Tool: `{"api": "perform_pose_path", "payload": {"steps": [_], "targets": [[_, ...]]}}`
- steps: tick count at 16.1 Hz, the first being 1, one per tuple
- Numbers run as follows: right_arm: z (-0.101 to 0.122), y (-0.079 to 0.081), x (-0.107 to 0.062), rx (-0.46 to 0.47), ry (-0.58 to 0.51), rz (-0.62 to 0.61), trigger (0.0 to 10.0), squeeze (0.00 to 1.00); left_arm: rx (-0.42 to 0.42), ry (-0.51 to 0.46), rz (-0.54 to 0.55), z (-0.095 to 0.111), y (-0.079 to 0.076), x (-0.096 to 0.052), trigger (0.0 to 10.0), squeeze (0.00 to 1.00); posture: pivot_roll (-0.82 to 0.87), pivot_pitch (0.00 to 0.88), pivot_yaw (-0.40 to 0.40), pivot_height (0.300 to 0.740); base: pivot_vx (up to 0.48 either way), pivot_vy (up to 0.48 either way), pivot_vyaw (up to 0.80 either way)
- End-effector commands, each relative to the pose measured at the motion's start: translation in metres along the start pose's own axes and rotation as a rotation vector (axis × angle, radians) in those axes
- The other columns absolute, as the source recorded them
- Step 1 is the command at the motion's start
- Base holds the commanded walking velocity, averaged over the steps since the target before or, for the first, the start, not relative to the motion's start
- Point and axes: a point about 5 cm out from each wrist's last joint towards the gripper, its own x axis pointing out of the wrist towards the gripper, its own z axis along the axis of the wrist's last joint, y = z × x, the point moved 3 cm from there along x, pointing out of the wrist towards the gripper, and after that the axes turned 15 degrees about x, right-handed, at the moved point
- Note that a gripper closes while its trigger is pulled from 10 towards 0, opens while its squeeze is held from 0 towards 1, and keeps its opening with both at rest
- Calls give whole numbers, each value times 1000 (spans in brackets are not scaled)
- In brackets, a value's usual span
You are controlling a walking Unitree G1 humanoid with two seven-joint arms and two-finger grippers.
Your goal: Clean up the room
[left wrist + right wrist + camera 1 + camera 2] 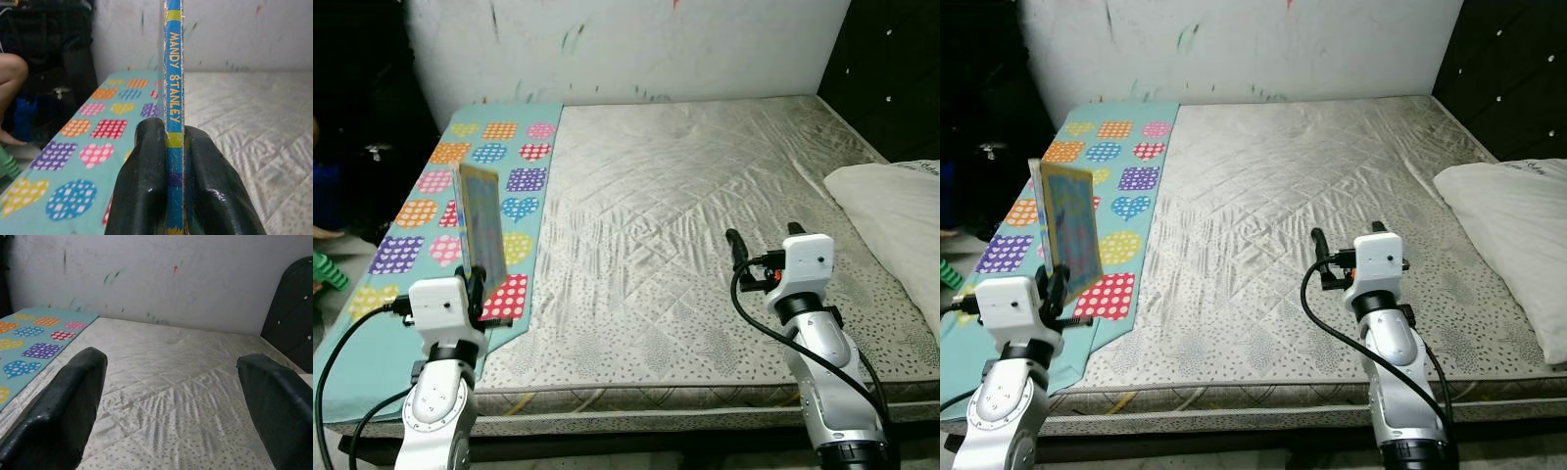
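**Book held upright at the bed's left edge**

Bare quilted mattress (pixel 705 196) ahead, backed by a white wall (pixel 636 44) marked with small streaks of colour. Along the mattress's left side, a teal cloth with patterned hearts (pixel 499 157), running from the wall to the near edge and hanging a little over the left corner. At the far right, a white pillow (pixel 896 211) against a dark padded headboard (pixel 891 69). Between cloth and pillow, a wide stretch of wrinkled silver mattress.

Left gripper (pixel 475 284) raised over the near left corner of the bed, fingers (pixel 146 181) clamped on a thin picture book (pixel 480 220). Book held upright, bottom edge pinched, spine toward the wrist camera with the words MANDY STANLEY readable along it. Cover bright, with an orange-yellow border; tilted slightly, standing above the heart cloth.

Right gripper (pixel 764 240) held over the near middle-right of the mattress, well apart from the book and short of the pillow. Fingers (pixel 63 406) spread wide, nothing between them, quilted surface and wall visible through the gap.

Left of the bed, dark shadowed floor space; a person's bare leg (pixel 12 73) seen there in the left wrist view, beside something green (pixel 325 269) low down.
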Motion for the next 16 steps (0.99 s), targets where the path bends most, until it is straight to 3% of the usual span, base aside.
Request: {"api": "perform_pose_path", "payload": {"steps": [1,4,7,9,12,16], "targets": [[-1,3,2,12,4,-1,10000,0,20,2,21,0,6,-1,10000,0,-145,0,42,740,0,0,0],[-4,5,2,10,30,14,10000,0,2,11,49,0,8,-1,10000,0,-135,0,-3,740,0,0,0],[-6,2,6,-5,44,15,10000,0,-12,4,82,2,9,10,10000,0,-123,0,-44,740,0,0,0],[-6,-3,10,-10,52,-3,10000,0,-13,-8,93,7,10,17,10000,0,-125,0,-45,740,0,0,0],[-6,-1,7,-9,47,-7,10000,0,-25,16,71,-2,8,8,10000,0,-146,0,-7,740,0,0,0],[-11,1,0,1,51,-17,10000,0,-23,24,49,-3,2,9,10000,0,-160,0,10,740,0,0,0]]}}
